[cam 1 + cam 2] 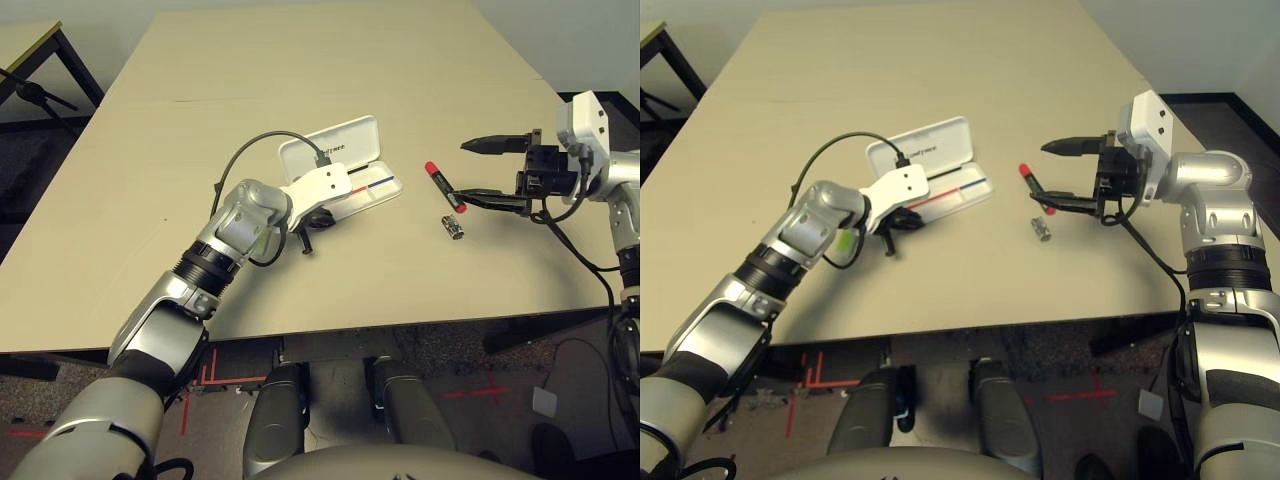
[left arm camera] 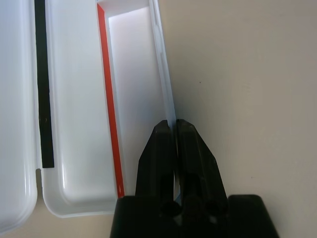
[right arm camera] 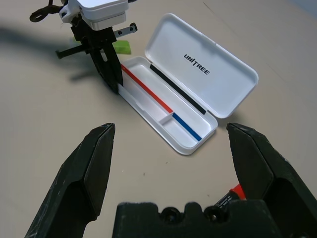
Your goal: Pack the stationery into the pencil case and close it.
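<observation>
Left gripper [image 2: 171, 124] clamped on near wall of open pencil case [image 3: 203, 44]. Right gripper [image 3: 171, 127] at case's 3 o'clock, fingers wide apart, nothing between. From case: red marker [image 1: 438, 178] 3-4 o'clock, silver-and-black piece [image 1: 453, 227] 4 o'clock, green highlighter [image 3: 122, 47] 8 o'clock. All three outside, on table [image 1: 330, 60].

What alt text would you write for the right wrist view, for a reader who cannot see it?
An open, empty white pencil case lies on a table, its near wall gripped by the left gripper. The open right gripper's two black fingers frame the foreground, a red-ended marker beside them.
</observation>
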